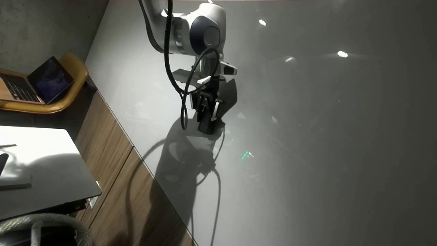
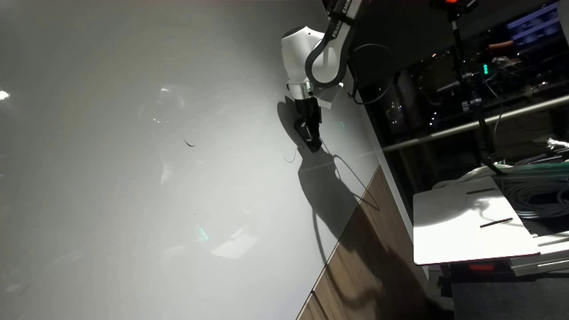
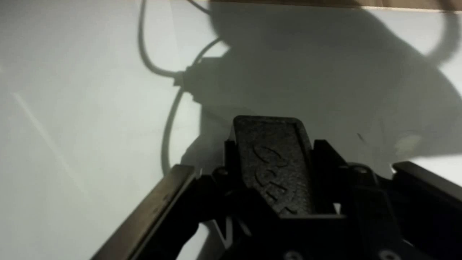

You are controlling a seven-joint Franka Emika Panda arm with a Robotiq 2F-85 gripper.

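In an exterior view, starts at the left with a short dark curve (image 2: pixel 190 144) on the big white board (image 2: pixel 133 200), well apart from the claw (image 3: pixel 276 150). Goes on to a thin bent line (image 2: pixel 291 158), near the dark block (image 3: pixel 270 166), too faint to name. Comes then to the block itself, seen best in the wrist view. Sits right in the claw, not off to any side, pinched tight between the two fingers (image 3: pixel 326 159). Runs its long way the same way as the fingers, with the far end sticking out past the tips, toward the brown wood (image 2: pixel 355 271). Leans only a bit. Looks near the board; hard to say if touching. Has just one arm (image 2: pixel 326 58) here, so no other one nearer. Ends at the right with a white table (image 2: pixel 462 240) and thin dark sticks (image 2: pixel 496 222).
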